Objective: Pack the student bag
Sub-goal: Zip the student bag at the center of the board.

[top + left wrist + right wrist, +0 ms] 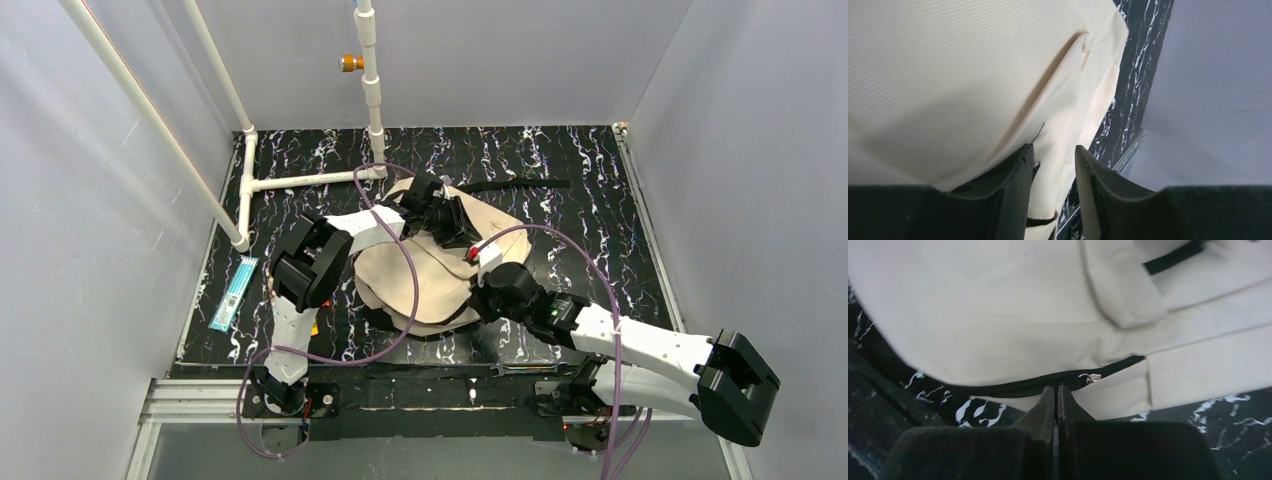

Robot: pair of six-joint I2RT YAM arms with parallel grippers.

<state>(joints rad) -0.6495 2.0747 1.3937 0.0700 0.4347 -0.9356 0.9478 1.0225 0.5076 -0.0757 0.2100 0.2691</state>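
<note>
The student bag (425,275), beige fabric with a black zip, lies flat in the middle of the table. My left gripper (452,222) is over its far part. In the left wrist view the left gripper (1054,155) has its jaws apart, and a fold of the student bag (973,65) runs down between them, against the left finger (1015,175). My right gripper (490,262) is at the bag's right edge. In the right wrist view the right gripper (1056,388) is shut, its tips at the black zip (1013,387), with the metal zip slider (1092,377) just to their right.
A blue flat packet (232,293) lies at the table's left edge. A white pipe frame (300,181) stands at the back left. A black strap (520,185) trails from the bag toward the right. Purple cables (410,290) drape across the bag.
</note>
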